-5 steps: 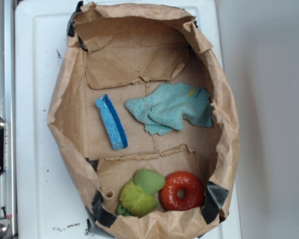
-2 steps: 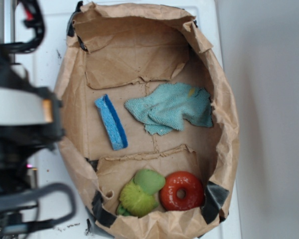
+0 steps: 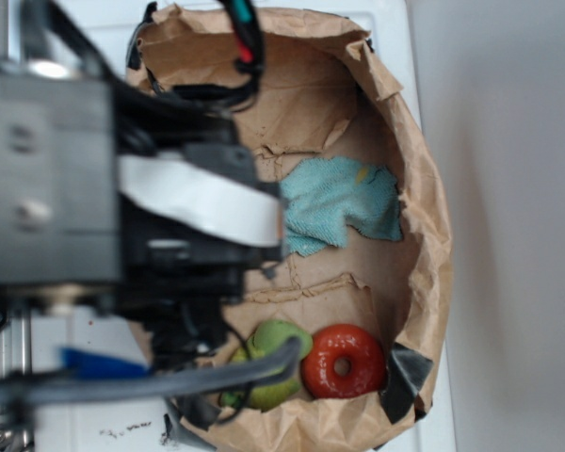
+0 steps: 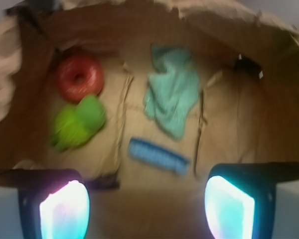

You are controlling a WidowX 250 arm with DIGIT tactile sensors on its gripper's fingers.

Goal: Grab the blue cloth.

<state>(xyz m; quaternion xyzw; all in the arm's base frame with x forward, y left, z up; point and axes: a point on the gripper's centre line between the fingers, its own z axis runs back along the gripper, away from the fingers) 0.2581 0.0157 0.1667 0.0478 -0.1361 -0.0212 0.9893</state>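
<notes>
The blue cloth is a pale blue-green terry rag with a small yellow spot, lying crumpled on the floor of a brown paper bag; its left part is hidden by the arm in the exterior view. In the wrist view the blue cloth lies ahead of the gripper, right of centre. My gripper is open and empty, its two fingertips wide apart above the bag's near wall. In the exterior view the arm covers the bag's left half and the jaws are hidden.
A bright blue sponge lies just ahead of the gripper. A red ring and a green toy sit in the bag's other end, also in the wrist view at the left: red ring, green toy. The bag's walls stand up all round.
The arm has swung in from the left and now hangs over the bag's left half, covering the sponge and part of the cloth. The objects have not moved.
</notes>
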